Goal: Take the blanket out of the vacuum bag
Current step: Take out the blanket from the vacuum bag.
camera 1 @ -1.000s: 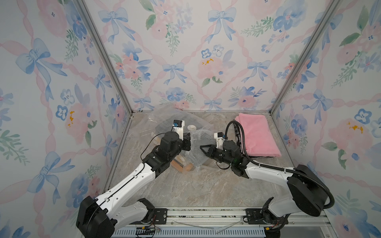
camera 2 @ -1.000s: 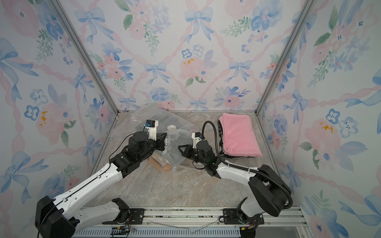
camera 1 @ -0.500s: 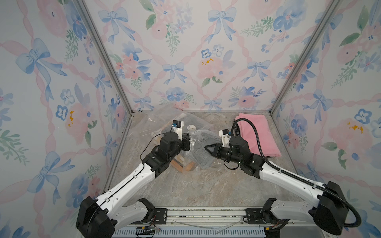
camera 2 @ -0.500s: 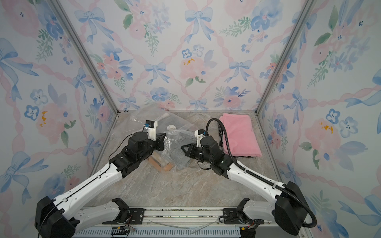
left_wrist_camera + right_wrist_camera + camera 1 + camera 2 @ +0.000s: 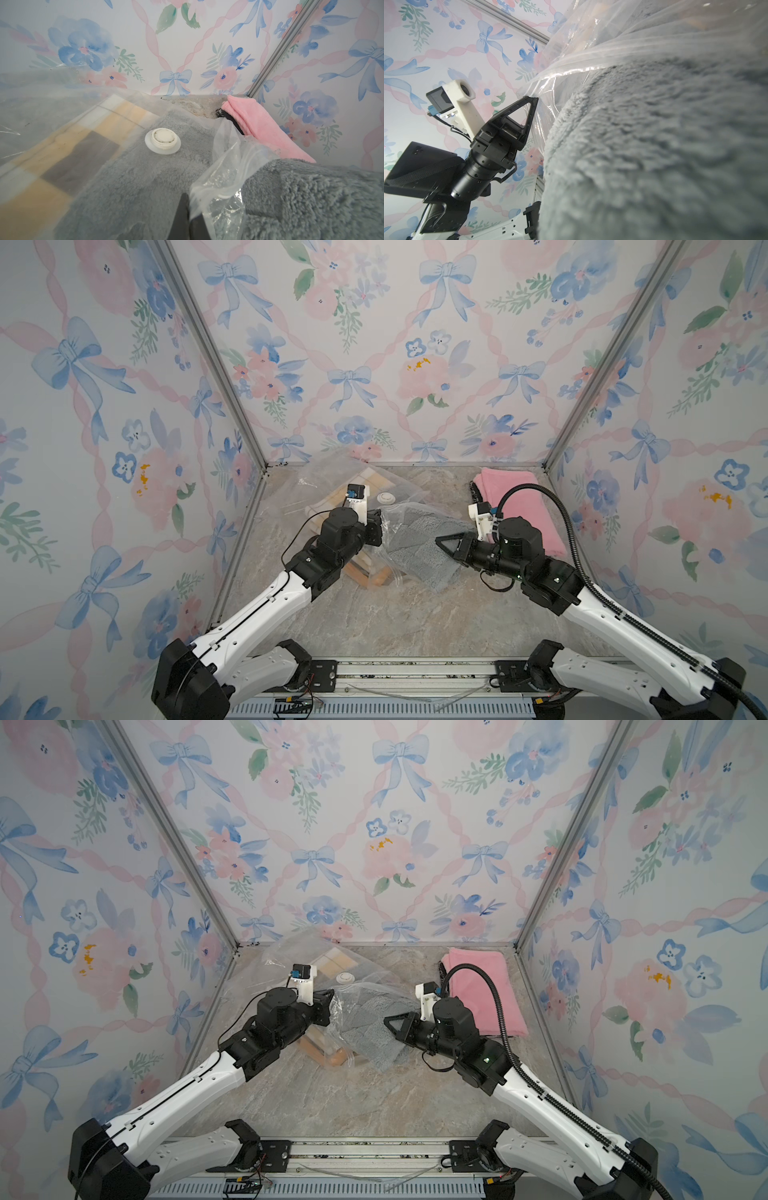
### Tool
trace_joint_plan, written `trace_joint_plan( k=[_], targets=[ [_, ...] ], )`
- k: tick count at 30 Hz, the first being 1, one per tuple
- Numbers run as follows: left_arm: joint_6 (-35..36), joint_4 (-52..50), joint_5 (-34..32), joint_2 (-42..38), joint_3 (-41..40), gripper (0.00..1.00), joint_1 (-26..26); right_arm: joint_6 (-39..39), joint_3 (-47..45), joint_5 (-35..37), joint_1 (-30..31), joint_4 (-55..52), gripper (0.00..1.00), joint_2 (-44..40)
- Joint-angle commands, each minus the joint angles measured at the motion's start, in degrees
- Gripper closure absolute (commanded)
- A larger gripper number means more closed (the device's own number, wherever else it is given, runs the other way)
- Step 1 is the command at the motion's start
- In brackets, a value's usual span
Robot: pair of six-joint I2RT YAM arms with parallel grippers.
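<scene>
The clear vacuum bag (image 5: pixel 332 485) lies crumpled at the back left of the floor, its white valve cap (image 5: pixel 386 498) facing up. A grey fluffy blanket (image 5: pixel 419 551) sticks halfway out of the bag's mouth. My left gripper (image 5: pixel 376 526) is shut on the bag's plastic rim (image 5: pixel 218 187), as the left wrist view shows beside the valve cap (image 5: pixel 162 140). My right gripper (image 5: pixel 440 540) is shut on the blanket's near edge, and in the right wrist view the grey blanket (image 5: pixel 654 145) hides its jaws. Both top views show this, with the right gripper (image 5: pixel 388 1020) against the blanket (image 5: pixel 370 1036).
A folded pink cloth (image 5: pixel 523 506) lies at the back right, behind my right arm. A yellow-and-grey checked cloth (image 5: pixel 365 485) sits inside the bag under the grey blanket. Floral walls close in on three sides, and a metal rail (image 5: pixel 415 672) runs along the front.
My right gripper has drawn back to the right with the grey blanket, so more of it lies outside the bag. The left gripper has kept its hold in place.
</scene>
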Motion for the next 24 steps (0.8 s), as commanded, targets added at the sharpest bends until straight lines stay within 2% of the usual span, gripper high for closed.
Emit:
trace_joint_plan(
  k=[1,13,24],
  targets=[
    [-0.3,1.3,0.6,-0.8,-1.1,1.00,0.6,1.1,3.3,0.2,-0.9,-2.4,1.00,-3.8],
    [-0.5,1.8,1.2,-1.6,-1.8,1.00,0.5,4.1,7.9,2.4,-2.3,-4.9,1.00,-9.1],
    [-0.5,2.1,1.5,-2.5,-2.5,1.00,0.5,1.9,20.0,2.6,-4.5,-4.3,1.00,-5.8]
  ],
)
